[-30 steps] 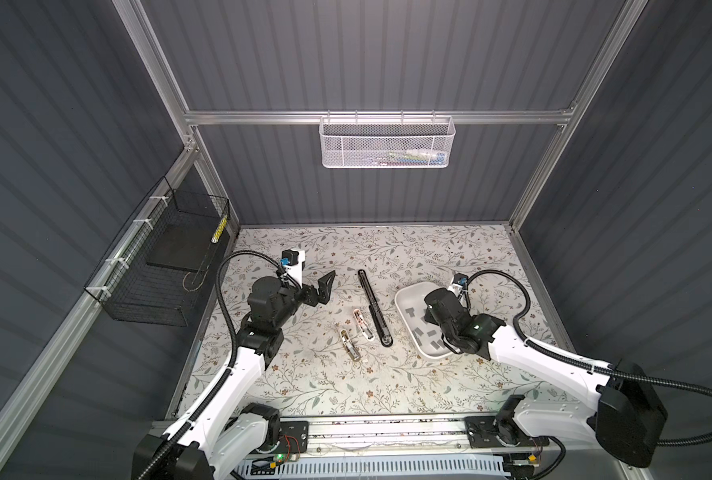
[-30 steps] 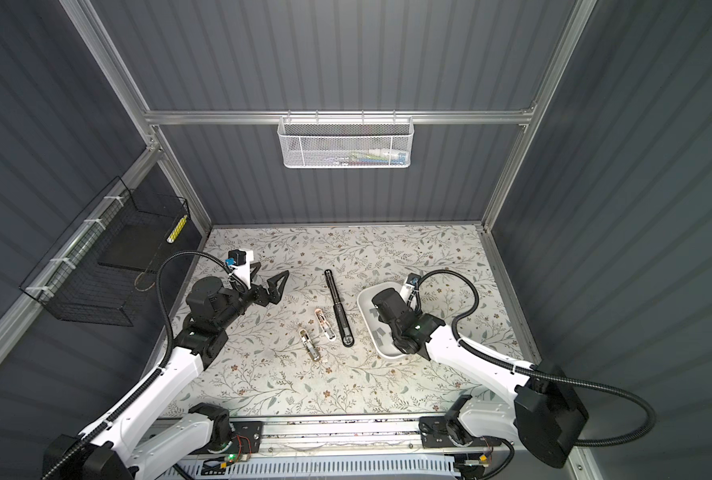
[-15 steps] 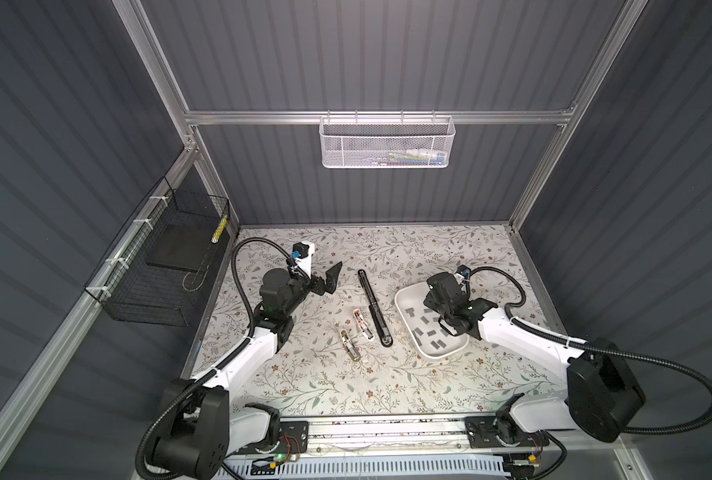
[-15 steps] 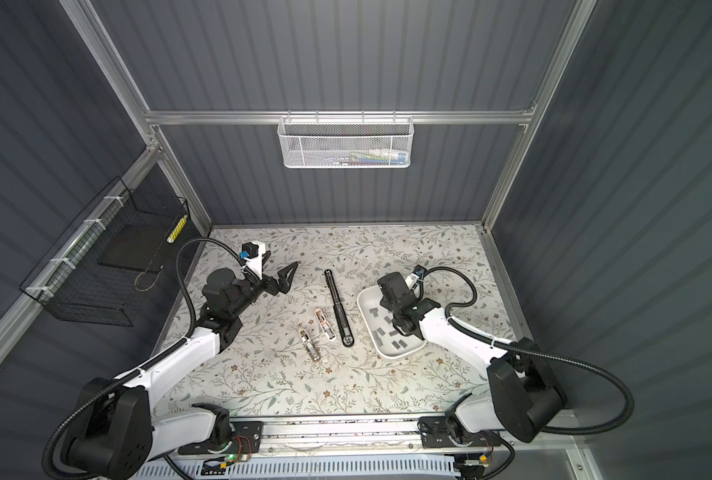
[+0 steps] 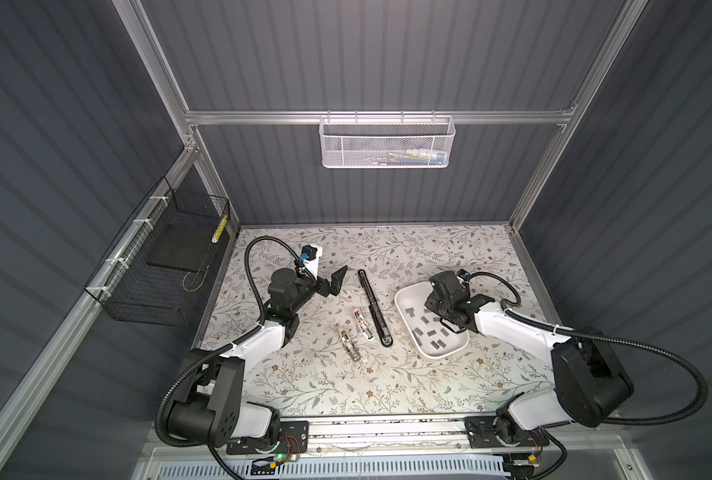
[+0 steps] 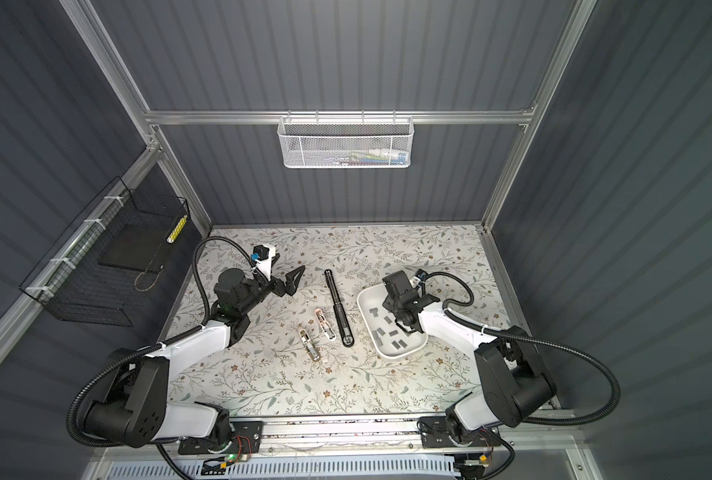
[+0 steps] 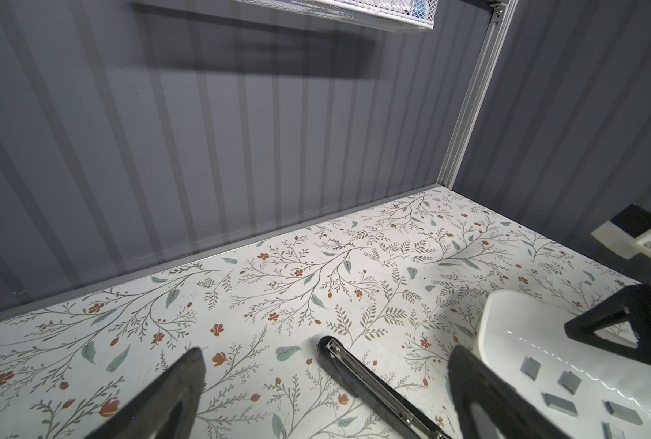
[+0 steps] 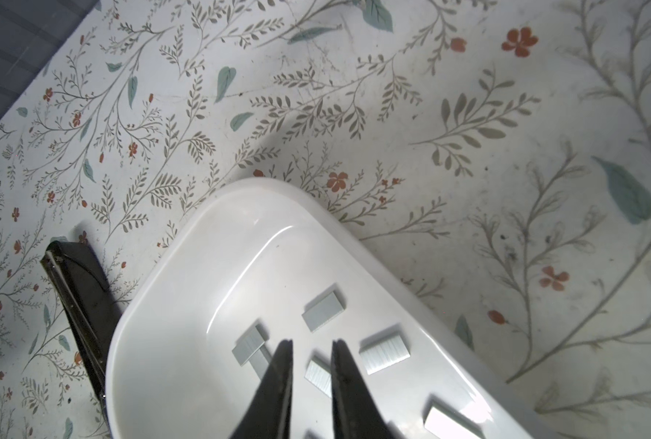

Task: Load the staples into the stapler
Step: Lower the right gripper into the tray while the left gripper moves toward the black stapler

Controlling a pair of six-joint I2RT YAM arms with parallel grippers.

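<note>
Stapler (image 5: 374,308): opened flat on floral table (image 5: 387,382), long axis far-to-near, near end slanting toward white tray (image 5: 408,296).
Staples (image 8: 323,307): grey strips at mixed angles in the tray.
Left gripper (image 5: 332,283): jaws spread wide, empty, beside stapler's far end.
Right gripper (image 8: 312,344): over tray, jaws nearly together; one strip shows in the gap, hold unclear.
Nearby: two small beige pieces (image 5: 362,324) just left of stapler.

Dark grey ribbed walls (image 5: 387,62) in aluminium framing (image 5: 263,118) enclose a floral-patterned table (image 5: 387,374). A white mesh basket (image 5: 358,145) hangs on the back wall, a black wire basket (image 5: 155,286) at the side.
</note>
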